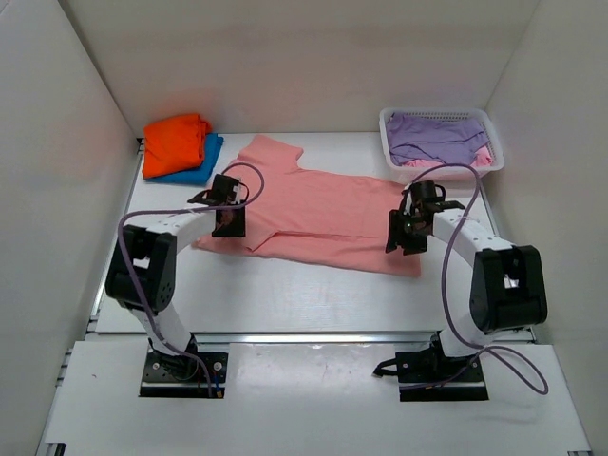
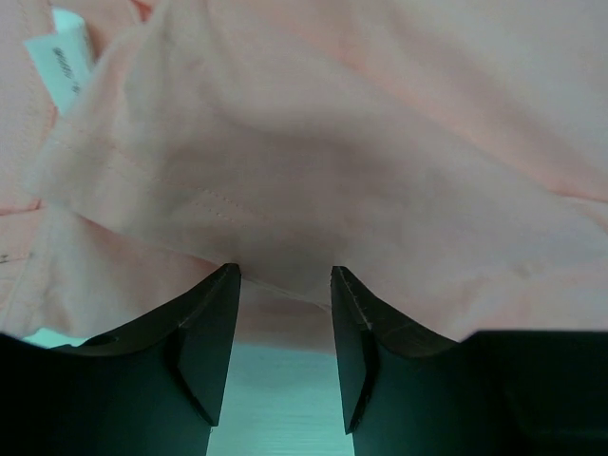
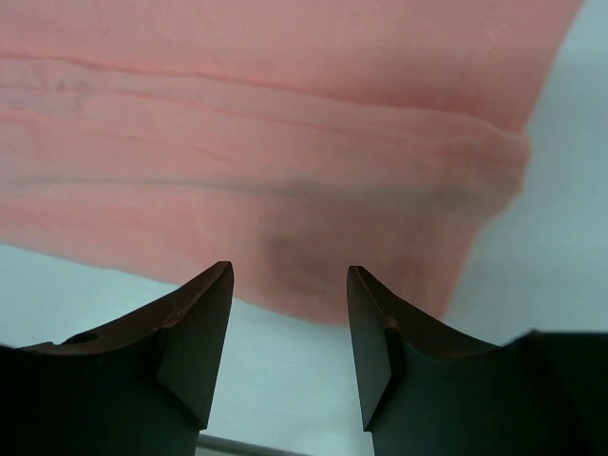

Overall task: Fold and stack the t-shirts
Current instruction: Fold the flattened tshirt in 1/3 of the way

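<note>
Two arm bases point(image 1: 180, 372) stood bolted at the near edge of the white table point(image 1: 313, 294), which was closed in by white walls point(image 1: 57, 142) on three sides. One salmon-pink t-shirt point(image 1: 323, 214) lay spread in the middle, lightly creased. The left gripper point(image 2: 285, 275) stood over its left part and the right gripper point(image 3: 290, 274) over its right edge, both with fingers apart, holding nothing. At far left, one folded orange t-shirt point(image 1: 176, 142) lay on one folded blue t-shirt point(image 1: 201, 169). One white basket point(image 1: 388, 133) at far right held one crumpled lavender t-shirt point(image 1: 432, 133).
</note>
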You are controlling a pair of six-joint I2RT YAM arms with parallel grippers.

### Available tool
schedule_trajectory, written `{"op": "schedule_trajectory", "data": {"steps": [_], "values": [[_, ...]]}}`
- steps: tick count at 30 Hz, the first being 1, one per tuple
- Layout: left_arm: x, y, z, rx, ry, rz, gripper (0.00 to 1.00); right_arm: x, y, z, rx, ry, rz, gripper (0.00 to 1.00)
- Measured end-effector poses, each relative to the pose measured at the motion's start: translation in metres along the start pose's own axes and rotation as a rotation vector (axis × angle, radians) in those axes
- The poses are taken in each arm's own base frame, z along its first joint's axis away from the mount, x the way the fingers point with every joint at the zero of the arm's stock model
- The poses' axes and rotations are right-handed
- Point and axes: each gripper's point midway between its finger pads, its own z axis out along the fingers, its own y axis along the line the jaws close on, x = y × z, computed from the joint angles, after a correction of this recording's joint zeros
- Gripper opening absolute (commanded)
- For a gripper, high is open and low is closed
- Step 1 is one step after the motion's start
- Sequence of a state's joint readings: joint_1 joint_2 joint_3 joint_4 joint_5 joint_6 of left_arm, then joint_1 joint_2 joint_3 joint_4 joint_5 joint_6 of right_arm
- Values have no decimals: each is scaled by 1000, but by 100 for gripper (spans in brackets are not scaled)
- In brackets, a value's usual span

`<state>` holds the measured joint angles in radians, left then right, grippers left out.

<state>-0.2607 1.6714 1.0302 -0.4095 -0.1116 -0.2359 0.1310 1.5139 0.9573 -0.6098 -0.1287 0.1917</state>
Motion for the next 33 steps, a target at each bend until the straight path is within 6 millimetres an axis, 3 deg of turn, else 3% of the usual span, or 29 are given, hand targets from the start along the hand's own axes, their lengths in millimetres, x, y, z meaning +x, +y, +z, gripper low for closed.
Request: {"op": "schedule_trajectory", "data": {"steps": [4,7,9,16,19,22,25,28,30,33], "values": [[25,3,18,-61,111,59,51,3,8,21,-29,35,15,49],[28,-1,14,-79,152,117,44,15,8,33,-23,99,14,49],[36,-6,10,-85,185,171,40,12,9,33,-28,100,15,48],[95,-14,-26,-43,320,301,35,23,10,29,-58,128,34,49],[129,-3,-50,-24,409,314,36,42,10,22,-66,159,39,48],[144,8,-73,-21,433,308,36,65,7,12,-69,197,51,48],[131,13,-93,0,361,269,42,90,2,-1,-49,239,70,48],[102,13,-114,49,254,193,43,97,-1,-17,-37,244,92,49],[73,12,-128,66,162,158,46,84,-3,-29,-38,202,109,49],[22,0,-148,108,-12,149,59,45,-6,-45,-43,88,131,49]]}}
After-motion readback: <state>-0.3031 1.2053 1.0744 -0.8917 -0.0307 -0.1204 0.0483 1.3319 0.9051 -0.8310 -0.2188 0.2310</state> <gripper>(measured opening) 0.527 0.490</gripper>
